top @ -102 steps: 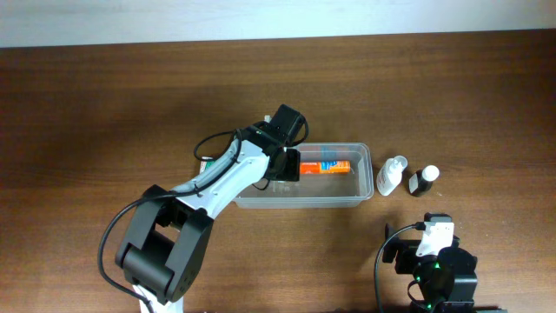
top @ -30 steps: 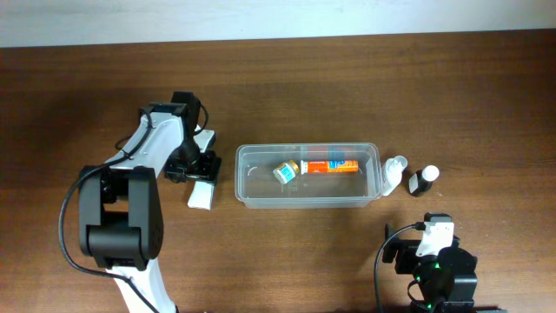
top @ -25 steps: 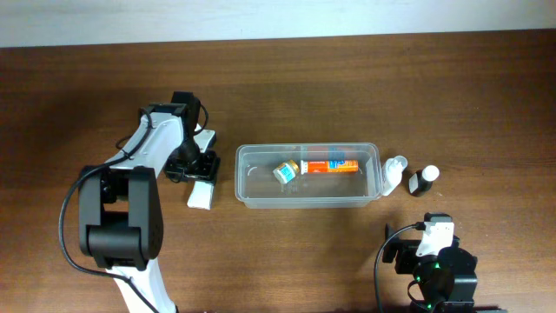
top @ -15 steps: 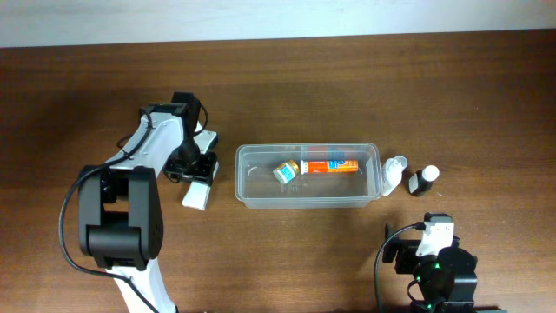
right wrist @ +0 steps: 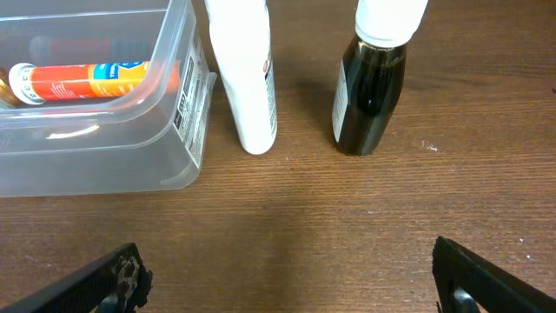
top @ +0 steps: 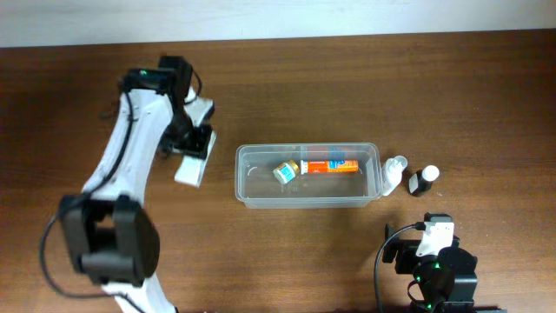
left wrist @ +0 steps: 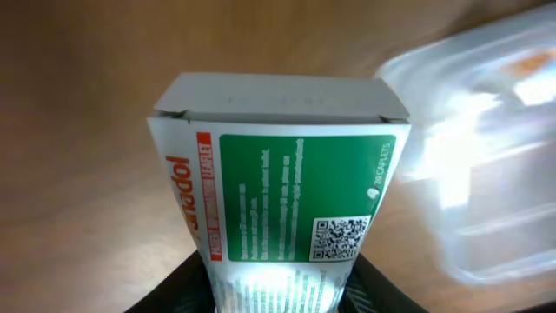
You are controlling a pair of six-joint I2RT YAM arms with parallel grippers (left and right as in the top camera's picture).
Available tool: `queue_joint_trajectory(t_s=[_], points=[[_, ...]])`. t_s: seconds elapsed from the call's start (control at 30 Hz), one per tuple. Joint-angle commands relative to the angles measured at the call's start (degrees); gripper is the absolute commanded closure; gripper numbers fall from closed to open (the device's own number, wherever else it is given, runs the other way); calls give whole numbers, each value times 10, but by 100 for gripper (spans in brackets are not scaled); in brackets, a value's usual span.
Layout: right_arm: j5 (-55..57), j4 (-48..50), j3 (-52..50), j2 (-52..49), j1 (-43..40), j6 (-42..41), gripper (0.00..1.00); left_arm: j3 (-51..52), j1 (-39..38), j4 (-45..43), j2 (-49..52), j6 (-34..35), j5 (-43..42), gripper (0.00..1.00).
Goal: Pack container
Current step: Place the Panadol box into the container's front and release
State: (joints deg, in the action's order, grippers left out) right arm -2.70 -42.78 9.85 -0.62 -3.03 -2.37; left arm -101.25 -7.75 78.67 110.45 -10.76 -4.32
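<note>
Left claw (top: 195, 146) grips a white-and-green carton (left wrist: 278, 191) by its lower end, which we cannot see between the dark fingers (left wrist: 378, 297); its red lettering is cut off. At the carton's 3 o'clock the container (top: 252, 198) holds an orange tube (top: 328, 165) and a small bottle (top: 286, 171). Right claw (right wrist: 291, 287) gapes wide before a white bottle (right wrist: 248, 78) and a dark bottle (right wrist: 369, 96), their tops cropped.
</note>
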Motion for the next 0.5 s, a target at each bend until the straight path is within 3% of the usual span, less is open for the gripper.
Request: queue_joint_trajectory(t_s=[0.0,0.2,0.43,0.47], points=[[-1,0,-5,4,-4,0,2,-35,-55,0,-93,-81,-24,57],[-1,0,-5,4,-4,0,2,-35,-167,-20,-127,-232,-23,67],[-1,0,-5,4,-4,0,2,1,-255,-85,-87,-317,3,65],[-1,0,-5,4,-4,0,2,7,-260,-95,-78,-324,13,59]])
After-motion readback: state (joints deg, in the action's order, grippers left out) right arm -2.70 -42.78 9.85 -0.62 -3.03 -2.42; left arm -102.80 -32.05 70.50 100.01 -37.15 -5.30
